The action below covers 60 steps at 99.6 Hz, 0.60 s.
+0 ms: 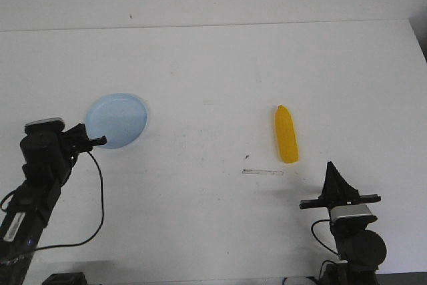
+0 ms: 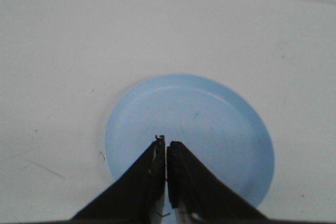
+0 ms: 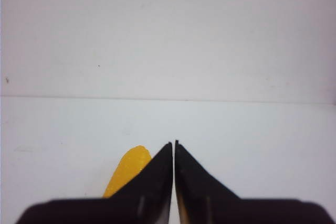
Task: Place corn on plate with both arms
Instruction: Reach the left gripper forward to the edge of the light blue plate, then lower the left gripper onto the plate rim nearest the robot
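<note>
Corn (image 1: 286, 135), one cob, lies on the white bench (image 1: 213, 85) just ahead of the right hand (image 1: 331, 166) and a little toward the left hand (image 1: 100, 141), with open bench on every side; the bench's far edge is well beyond it. One pale blue plate (image 1: 117, 120) sits just past the left hand's tips. From the left wrist, the left hand (image 2: 166, 141) is pinched together, empty, over the plate's (image 2: 220, 124) near rim. From the right wrist, the right hand (image 3: 174, 143) is likewise closed and empty, the corn (image 3: 128, 169) just beside it.
</note>
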{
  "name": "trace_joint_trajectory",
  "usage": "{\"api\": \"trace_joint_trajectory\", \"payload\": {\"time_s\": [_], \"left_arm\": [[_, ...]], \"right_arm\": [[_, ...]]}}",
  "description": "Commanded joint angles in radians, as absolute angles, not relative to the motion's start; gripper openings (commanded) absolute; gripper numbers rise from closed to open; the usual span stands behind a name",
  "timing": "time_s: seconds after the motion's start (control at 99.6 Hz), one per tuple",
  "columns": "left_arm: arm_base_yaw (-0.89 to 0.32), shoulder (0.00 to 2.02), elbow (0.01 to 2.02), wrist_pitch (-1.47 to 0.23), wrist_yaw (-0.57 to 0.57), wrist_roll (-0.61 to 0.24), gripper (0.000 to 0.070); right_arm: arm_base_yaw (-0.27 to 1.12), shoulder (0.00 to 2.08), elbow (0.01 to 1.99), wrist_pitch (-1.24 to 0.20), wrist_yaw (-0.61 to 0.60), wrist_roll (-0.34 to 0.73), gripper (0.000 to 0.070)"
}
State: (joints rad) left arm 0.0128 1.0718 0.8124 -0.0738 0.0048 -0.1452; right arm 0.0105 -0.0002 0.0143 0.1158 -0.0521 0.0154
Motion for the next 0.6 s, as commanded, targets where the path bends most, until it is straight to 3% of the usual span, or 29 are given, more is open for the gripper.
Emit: {"api": "trace_joint_trajectory", "payload": {"time_s": [0.0,0.211,0.382,0.593], "left_arm": [[0.007,1.131,0.869,-0.117,0.027,-0.148,0.0002],[0.051,1.318,1.065,-0.328,0.165,-0.162,0.0001],[0.161,1.468,1.239,-0.526,0.266,-0.301,0.0001],[0.255,1.591,1.289,-0.522,0.288,-0.305,0.0029]], "right_arm": [[0.010,0.001,0.013,0.126,-0.052,0.026,0.0008],[0.010,0.001,0.013,0.126,-0.052,0.026,0.0008],[0.010,0.001,0.013,0.126,-0.052,0.026,0.0009],[0.010,0.001,0.013,0.126,-0.052,0.026,0.0008]]}}
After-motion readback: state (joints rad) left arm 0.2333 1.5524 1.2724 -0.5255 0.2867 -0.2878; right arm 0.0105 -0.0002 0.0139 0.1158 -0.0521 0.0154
